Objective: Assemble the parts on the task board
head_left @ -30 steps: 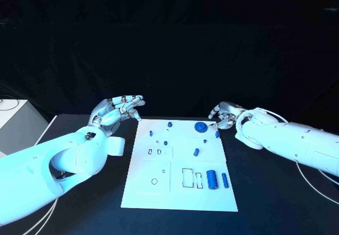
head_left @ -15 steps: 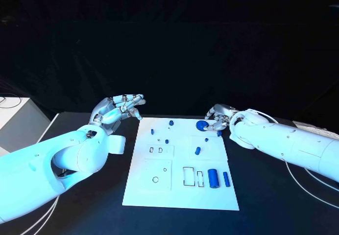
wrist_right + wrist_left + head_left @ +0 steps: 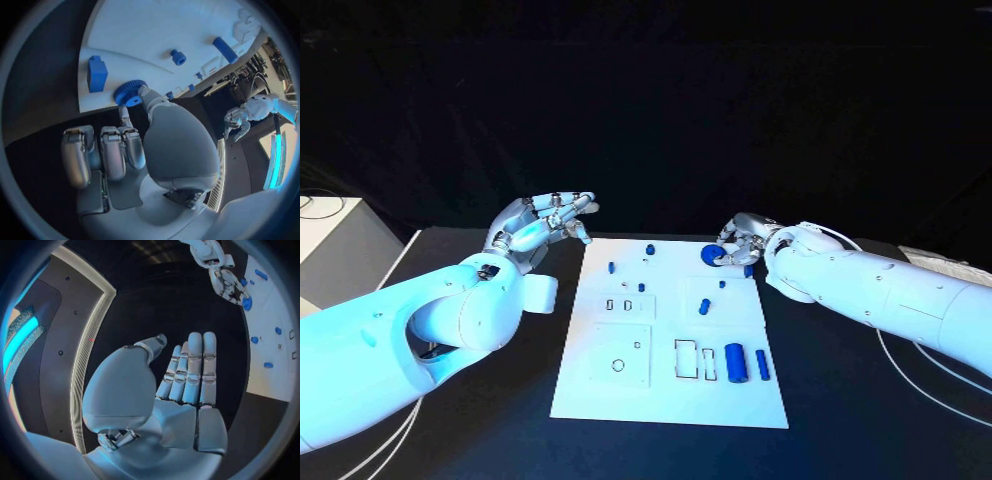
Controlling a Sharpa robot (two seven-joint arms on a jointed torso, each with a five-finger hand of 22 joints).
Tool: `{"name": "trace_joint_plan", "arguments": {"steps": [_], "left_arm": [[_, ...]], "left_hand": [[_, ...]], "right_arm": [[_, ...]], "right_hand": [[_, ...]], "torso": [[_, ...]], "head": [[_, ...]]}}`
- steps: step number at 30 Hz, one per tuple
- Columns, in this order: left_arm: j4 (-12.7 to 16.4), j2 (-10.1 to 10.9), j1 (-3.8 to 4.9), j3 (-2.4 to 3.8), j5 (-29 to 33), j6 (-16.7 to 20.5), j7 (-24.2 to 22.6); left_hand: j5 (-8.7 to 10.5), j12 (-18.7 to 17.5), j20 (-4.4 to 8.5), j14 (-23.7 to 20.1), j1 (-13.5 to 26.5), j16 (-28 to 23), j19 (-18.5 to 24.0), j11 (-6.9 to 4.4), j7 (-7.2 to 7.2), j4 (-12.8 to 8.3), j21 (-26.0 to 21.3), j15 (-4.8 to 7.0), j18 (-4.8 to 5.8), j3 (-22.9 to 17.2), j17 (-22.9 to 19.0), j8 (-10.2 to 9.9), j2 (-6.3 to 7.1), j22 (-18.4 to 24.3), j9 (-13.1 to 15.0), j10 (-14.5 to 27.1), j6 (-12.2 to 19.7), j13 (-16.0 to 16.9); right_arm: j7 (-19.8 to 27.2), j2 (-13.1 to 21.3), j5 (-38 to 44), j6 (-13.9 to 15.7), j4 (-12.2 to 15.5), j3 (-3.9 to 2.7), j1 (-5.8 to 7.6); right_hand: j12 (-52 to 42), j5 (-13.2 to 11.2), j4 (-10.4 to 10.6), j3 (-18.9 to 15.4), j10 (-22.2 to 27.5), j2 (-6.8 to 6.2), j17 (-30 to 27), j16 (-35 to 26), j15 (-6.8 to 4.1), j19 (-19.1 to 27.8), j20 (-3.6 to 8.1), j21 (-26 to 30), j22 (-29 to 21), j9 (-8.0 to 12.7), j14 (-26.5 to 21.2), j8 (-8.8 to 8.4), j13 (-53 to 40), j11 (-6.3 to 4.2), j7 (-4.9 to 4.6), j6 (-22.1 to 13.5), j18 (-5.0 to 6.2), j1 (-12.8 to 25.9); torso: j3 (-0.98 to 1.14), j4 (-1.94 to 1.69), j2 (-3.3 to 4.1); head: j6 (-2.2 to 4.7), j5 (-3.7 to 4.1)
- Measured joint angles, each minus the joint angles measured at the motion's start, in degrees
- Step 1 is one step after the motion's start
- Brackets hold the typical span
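The white task board (image 3: 661, 390) lies in the middle of the black table. A round blue gear (image 3: 711, 254) sits at its far right corner. My right hand (image 3: 743, 240) is on that corner and pinches the gear (image 3: 129, 93) between thumb and a finger, the other fingers curled beside it. Off the board's far left corner, my left hand (image 3: 545, 220) hangs above the table, holding nothing, its fingers (image 3: 194, 370) partly bent and close together. Small blue pegs (image 3: 649, 248) dot the far half of the board. A thick blue cylinder (image 3: 734, 362) and a slim one (image 3: 762, 364) lie near right.
A blue block (image 3: 97, 73) lies on the board just beside the gear, and a small peg (image 3: 178, 56) a little further in. A white box (image 3: 329, 250) stands at the table's left edge. Cables (image 3: 935, 370) trail beside my right arm.
My right hand has moved left from just off the board's corner onto the gear, and its thumb and finger now close on it. The left hand has stayed where it was.
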State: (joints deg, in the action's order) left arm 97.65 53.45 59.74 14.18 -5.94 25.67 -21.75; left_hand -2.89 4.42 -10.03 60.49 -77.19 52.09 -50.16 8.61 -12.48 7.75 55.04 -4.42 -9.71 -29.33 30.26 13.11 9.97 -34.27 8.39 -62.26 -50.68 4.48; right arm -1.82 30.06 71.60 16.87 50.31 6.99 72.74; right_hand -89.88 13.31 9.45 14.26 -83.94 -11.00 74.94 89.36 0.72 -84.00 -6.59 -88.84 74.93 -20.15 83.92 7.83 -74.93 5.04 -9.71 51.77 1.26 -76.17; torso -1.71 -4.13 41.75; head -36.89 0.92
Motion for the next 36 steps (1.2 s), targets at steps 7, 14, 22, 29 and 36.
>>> {"name": "trace_joint_plan", "arguments": {"steps": [7,14,22,29,36], "left_arm": [[0.0,0.0,0.00,0.00,0.0,0.0,0.1],[0.0,0.0,0.00,0.00,0.0,0.0,0.2],[0.0,0.0,0.00,0.00,0.0,0.0,0.3],[-0.1,0.1,0.00,0.00,0.0,0.0,0.3],[-0.2,0.1,-0.01,0.00,0.0,-0.1,0.4]], "left_hand": [[0.00,0.0,0.00,0.0,0.0,0.0,0.0,0.00,0.00,0.0,0.0,0.00,0.00,0.0,0.0,0.0,0.00,0.0,0.0,0.0,0.0,0.0],[0.00,0.0,0.00,0.0,0.0,0.0,0.0,0.00,0.00,0.0,0.0,0.00,0.00,0.0,0.0,0.0,0.00,0.0,0.0,0.0,0.0,0.0],[0.00,0.0,0.00,-0.2,0.0,0.2,0.0,0.00,0.00,0.0,0.2,0.20,0.00,0.0,0.0,0.0,0.00,0.0,0.0,0.0,0.0,0.0],[0.00,0.0,0.00,-0.2,0.0,0.2,0.0,0.00,0.00,0.0,0.2,0.20,0.00,0.0,0.0,0.0,0.00,0.0,0.0,0.0,0.0,0.0],[0.00,0.0,0.21,-0.4,0.0,0.2,0.2,0.00,0.00,0.0,0.2,0.01,0.01,0.0,0.0,0.0,0.00,-0.1,0.0,0.0,0.0,0.0]], "right_arm": [[0.0,-0.5,0.0,-0.2,-0.3,0.01,-0.05],[0.1,-0.8,0.0,-0.2,-0.5,-0.01,-0.08],[-0.3,-0.8,0.5,0.3,-0.2,0.01,-0.15],[-1.4,-0.7,2.4,2.7,1.1,0.12,-0.37],[-2.8,0.2,4.7,8.1,4.9,0.16,-0.46]], "right_hand": [[0.0,1.2,0.7,2.2,0.0,1.17,0.0,0.0,0.00,0.0,0.00,-0.2,0.0,-0.1,0.0,0.68,0.0,0.00,0.31,1.9,0.00,-1.2],[0.0,1.2,0.8,3.3,0.0,1.42,0.0,0.0,0.00,0.0,0.00,-0.3,0.0,0.0,0.0,0.73,0.0,0.00,0.43,2.4,0.00,-1.4],[0.0,0.9,0.8,3.6,-0.1,1.42,0.0,0.0,-0.22,0.0,0.00,-0.5,0.0,0.1,0.2,0.71,0.0,-0.14,0.56,2.6,0.01,-1.4],[0.0,0.5,0.8,5.9,-0.1,1.40,0.0,0.0,-0.76,0.0,0.46,-0.9,0.0,0.1,0.1,1.05,0.0,-0.96,1.16,4.6,-0.88,-1.4],[0.0,-0.2,0.8,7.0,0.0,0.90,0.0,0.2,-1.17,0.0,0.86,-0.9,0.0,0.0,0.1,1.27,0.0,-1.29,1.24,5.3,-0.88,-0.9]], "torso": [[0.01,-0.04,0.00],[0.04,-0.02,0.04],[0.05,0.00,0.04],[0.07,0.04,0.00],[0.07,0.07,-0.03]], "head": [[-0.12,-0.06],[-0.23,-0.15],[-0.36,-0.23],[-0.42,-0.32],[-0.37,-0.44]]}}
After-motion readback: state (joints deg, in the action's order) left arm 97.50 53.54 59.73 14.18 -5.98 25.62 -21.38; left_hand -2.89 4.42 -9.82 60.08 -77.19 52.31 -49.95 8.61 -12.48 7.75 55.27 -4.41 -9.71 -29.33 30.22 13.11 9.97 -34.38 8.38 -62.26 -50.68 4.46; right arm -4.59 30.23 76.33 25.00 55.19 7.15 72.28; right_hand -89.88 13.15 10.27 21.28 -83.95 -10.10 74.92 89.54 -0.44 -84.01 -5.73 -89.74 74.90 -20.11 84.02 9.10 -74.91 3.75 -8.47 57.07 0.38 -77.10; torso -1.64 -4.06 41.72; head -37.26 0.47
